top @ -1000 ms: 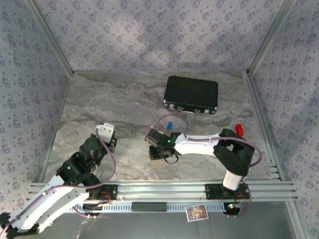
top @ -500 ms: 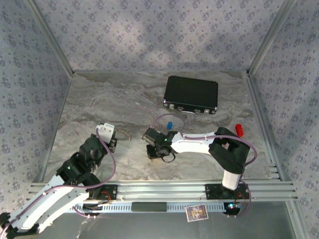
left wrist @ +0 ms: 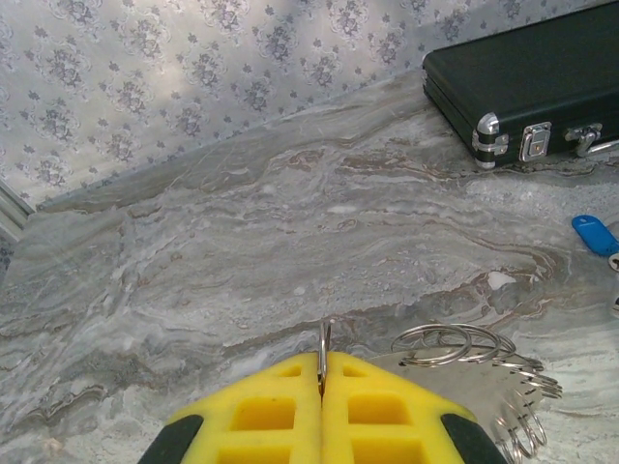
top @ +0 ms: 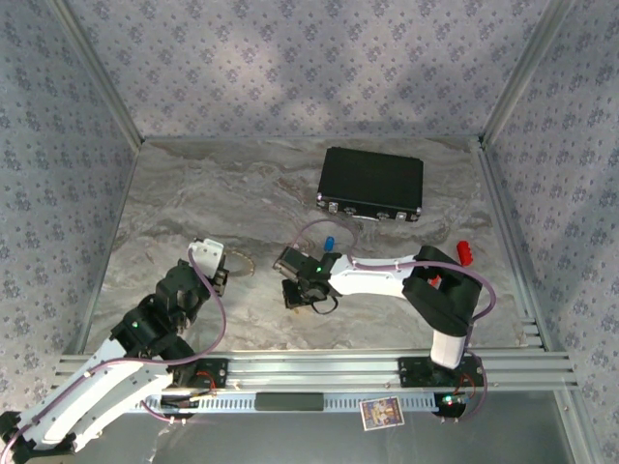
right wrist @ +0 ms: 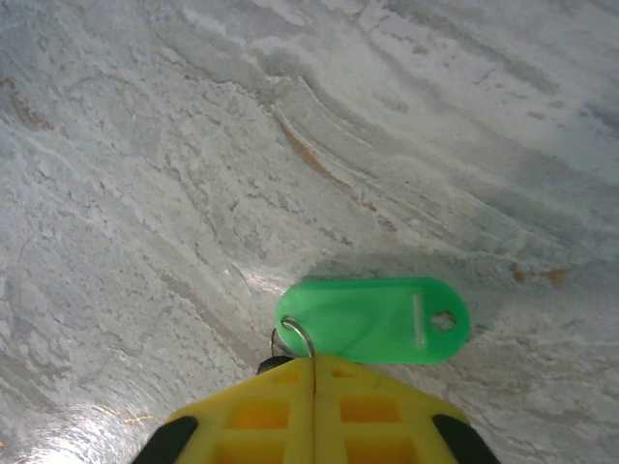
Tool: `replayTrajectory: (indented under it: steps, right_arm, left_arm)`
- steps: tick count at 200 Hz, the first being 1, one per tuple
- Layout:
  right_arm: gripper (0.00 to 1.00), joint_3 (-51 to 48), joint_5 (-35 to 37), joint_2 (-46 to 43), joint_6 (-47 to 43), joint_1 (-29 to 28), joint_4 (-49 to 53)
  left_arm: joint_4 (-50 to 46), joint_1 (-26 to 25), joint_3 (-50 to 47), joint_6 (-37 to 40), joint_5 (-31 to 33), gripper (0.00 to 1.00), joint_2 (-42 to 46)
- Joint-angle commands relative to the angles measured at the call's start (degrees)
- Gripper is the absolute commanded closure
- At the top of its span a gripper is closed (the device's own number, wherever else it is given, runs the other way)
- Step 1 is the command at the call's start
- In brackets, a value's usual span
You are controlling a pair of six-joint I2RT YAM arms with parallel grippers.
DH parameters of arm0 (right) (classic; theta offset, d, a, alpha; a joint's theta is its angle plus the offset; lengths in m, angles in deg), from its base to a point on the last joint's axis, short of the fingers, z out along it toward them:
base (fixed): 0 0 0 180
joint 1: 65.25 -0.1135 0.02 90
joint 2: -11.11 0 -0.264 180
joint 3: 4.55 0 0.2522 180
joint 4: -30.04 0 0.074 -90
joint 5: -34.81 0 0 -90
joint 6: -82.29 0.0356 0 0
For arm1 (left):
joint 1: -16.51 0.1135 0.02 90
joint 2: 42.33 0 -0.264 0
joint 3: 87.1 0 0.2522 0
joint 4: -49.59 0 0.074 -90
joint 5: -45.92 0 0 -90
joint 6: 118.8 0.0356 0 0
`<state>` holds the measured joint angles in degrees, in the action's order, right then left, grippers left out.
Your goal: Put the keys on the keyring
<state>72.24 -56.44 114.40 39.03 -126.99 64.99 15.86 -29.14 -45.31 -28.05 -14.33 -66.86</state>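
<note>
My right gripper (right wrist: 312, 362) just snapped shut on the green key (right wrist: 372, 319), pinching its wire loop on the table (right wrist: 145, 145). The left gripper (left wrist: 322, 358) gripped the keyring (left wrist: 464, 346), so I judged threading could start.

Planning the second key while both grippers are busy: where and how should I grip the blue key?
The blue key lies flat on the table. Come straight down from above and pinch its plastic head across the narrow width: probably the thickest part, and a sideways approach would likely just push it.
</note>
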Motion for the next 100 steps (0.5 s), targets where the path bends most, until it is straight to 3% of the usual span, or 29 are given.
replayTrajectory:
  steps: [1, 55, 73, 100]
  right_arm:
    - [1.00, 1.8, 2.1, -0.7, -0.5, 0.4, 4.1]
    - [1.00, 0.5, 2.7, -5.5, -3.8, 1.0, 8.1]
    - [0.73, 0.6, 1.2, -4.8, -4.1, 1.3, 7.1]
    - [0.64, 2.8, 0.1, -1.7, -3.7, 0.6, 5.7]
  left_arm:
    - [1.7, 0.3, 0.6, -0.3, -0.4, 1.00, 0.1]
    - [2.2, 0.2, 0.5, 0.1, -1.0, 1.00, -1.1]
    - [2.6, 0.2, 0.4, 0.1, -0.9, 1.00, -1.5]
    - [2.5, 0.2, 0.5, 0.2, -0.6, 1.00, -1.6]
